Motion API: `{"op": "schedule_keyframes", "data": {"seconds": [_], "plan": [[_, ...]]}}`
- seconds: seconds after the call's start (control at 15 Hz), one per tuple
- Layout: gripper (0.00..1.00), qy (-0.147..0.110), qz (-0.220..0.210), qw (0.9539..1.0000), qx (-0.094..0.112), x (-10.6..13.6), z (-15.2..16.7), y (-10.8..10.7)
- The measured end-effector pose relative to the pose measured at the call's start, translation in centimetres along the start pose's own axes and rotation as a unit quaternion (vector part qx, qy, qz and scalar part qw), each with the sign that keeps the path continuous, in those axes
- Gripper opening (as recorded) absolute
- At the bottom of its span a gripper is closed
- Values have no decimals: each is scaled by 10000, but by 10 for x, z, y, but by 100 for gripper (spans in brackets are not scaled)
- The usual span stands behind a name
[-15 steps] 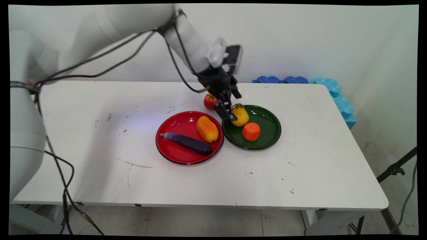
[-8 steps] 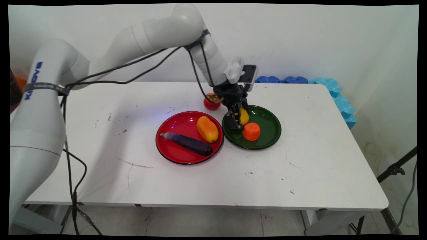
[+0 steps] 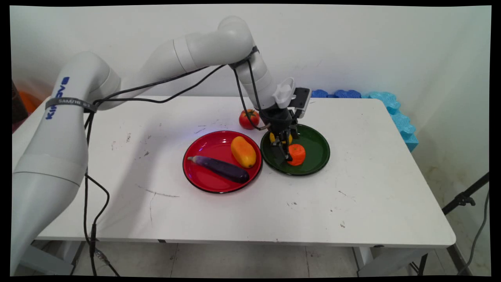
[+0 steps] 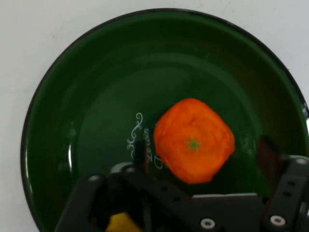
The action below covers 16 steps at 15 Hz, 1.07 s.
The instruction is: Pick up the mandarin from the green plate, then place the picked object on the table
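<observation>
The black gripper (image 3: 285, 150) is low over the green plate (image 3: 315, 147), which stands on the white counter (image 3: 250, 203) a little right of the middle. Its fingers (image 4: 140, 151) are spread, one on each side of the orange fruit (image 3: 298, 154), and they are not pressing it; in the hand view one finger is at the fruit's left side and the other is well apart on the right.

The orange fruit lies in the near part of the green plate, its small green stem mark facing up. Behind the gripper, in the far left part of the same plate, there is a yellow pear (image 3: 289, 138), mostly hidden by the black linkage; in the hand view only a small yellow piece of it (image 4: 121, 223) shows at the bottom edge.

Just left of the green plate, with the rims almost touching, is a red plate (image 3: 203, 149). It holds a yellow-orange mango (image 3: 243, 151) at its right side and a purple eggplant (image 3: 220, 168) lying across its near part. A red tomato (image 3: 248, 118) stands on the counter beyond the two plates, close to the arm's wrist.

At the far right edge of the counter, against the wall, I see blue foam pieces (image 3: 387, 103).
</observation>
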Motion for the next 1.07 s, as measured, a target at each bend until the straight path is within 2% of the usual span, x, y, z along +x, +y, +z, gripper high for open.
{"op": "schedule_keyframes", "data": {"seconds": [0.07, 0.4, 0.6, 0.8, 1.07], "plan": [[0, 3, 13, 10000, 0, 0, 2, 0], [0, 43, 16, 10000, -35, 0, 10, 4], [0, 104, -215, 9997, 49, 2, 4, 6], [0, 183, -473, 9985, 226, 10, -15, 6], [0, 340, -852, 9945, 498, 28, -64, 17]]}}
